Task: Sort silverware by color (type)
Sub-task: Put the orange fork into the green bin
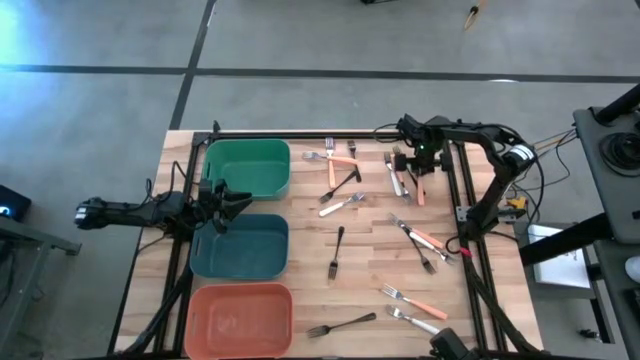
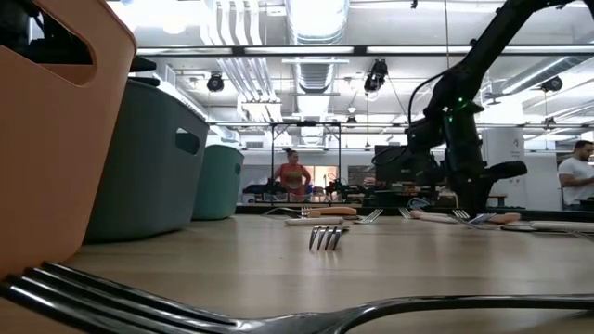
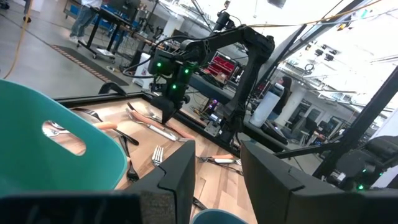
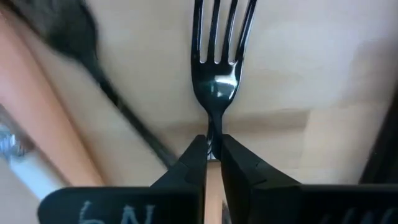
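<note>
Silverware lies scattered over the right half of the wooden table (image 1: 300,260): orange-handled forks (image 1: 425,238), black forks (image 1: 340,325) and white-handled ones (image 1: 342,204). My right gripper (image 4: 213,140) stands at the far right (image 1: 420,165), pointing down, shut on a fork with dark tines (image 4: 217,37). My left gripper (image 3: 217,168) waits open at the table's left (image 1: 232,203), level, beside the bins, with nothing between its fingers. My right gripper pinches the fork's thin neck (image 4: 214,121), just below the tines, between its two fingertips (image 4: 196,152). The fingers come from above, pointing down, and lie across the fork. The handle sticks out from under the gripper. Whether the fork is clear of the table I cannot tell.
Three bins stand in a row on the left: green (image 1: 248,168) at the far end, teal (image 1: 240,245) in the middle, salmon (image 1: 240,318) nearest. Other forks lie close beside the held one (image 4: 43,118). A black frame rail (image 1: 300,134) runs along the far edge.
</note>
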Controlling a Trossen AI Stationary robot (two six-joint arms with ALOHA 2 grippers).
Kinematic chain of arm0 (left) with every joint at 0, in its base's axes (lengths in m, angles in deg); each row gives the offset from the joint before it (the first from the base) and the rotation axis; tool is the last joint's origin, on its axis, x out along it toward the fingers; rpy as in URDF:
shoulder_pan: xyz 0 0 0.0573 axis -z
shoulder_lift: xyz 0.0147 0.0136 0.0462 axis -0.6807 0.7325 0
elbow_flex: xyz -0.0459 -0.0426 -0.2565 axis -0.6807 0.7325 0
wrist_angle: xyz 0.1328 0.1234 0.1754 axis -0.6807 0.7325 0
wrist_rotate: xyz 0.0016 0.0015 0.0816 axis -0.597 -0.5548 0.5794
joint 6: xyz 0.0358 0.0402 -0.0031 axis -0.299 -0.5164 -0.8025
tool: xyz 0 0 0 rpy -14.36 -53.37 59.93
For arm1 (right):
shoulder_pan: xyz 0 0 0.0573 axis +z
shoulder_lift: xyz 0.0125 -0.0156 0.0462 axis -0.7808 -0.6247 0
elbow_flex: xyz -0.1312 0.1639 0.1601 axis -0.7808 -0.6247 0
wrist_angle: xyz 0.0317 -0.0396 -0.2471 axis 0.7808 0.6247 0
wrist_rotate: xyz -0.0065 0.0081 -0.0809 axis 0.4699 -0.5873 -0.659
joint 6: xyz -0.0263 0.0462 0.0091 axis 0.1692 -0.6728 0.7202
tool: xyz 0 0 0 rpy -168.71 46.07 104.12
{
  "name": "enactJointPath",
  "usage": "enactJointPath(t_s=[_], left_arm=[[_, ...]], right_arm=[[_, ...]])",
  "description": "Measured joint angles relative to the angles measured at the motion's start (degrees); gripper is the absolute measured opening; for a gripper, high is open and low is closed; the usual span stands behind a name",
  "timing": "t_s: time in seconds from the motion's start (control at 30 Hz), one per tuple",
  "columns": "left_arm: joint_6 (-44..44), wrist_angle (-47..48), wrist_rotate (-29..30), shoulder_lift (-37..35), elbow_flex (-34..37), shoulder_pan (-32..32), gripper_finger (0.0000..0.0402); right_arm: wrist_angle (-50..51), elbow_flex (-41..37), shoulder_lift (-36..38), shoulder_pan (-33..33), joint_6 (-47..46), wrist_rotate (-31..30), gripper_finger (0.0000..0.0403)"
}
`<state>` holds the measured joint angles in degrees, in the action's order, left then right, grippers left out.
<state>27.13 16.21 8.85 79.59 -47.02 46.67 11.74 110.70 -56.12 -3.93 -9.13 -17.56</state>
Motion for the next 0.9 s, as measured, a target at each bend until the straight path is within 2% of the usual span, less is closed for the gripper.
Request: enactJointPath(t_s=[0.27, 0.4, 0.53, 0.7, 0.9], left_arm=[[0.02, -0.01, 0.00, -0.01, -0.01, -0.01, 0.0112], [0.00, 0.00, 0.00, 0.00, -0.01, -0.02, 0.0112], [0.00, 0.00, 0.00, 0.00, -0.01, -0.02, 0.0112], [0.00, 0.00, 0.00, -0.01, 0.00, -0.02, 0.0112], [0.01, 0.00, -0.01, -0.01, -0.01, -0.02, 0.0112]], right_arm=[[-2.26, 2.07, 10.91, 1.76, -2.08, 1.66, 0.0015], [-10.49, 3.14, 16.62, 5.93, -3.86, 5.19, 0.0015], [-21.85, 4.23, 20.69, 10.92, -5.03, 5.57, 0.0015], [-29.58, 6.87, 22.51, 14.83, -4.72, 4.89, 0.0014], [-30.61, 11.87, 22.22, 17.85, -0.48, 3.69, 0.0014]])
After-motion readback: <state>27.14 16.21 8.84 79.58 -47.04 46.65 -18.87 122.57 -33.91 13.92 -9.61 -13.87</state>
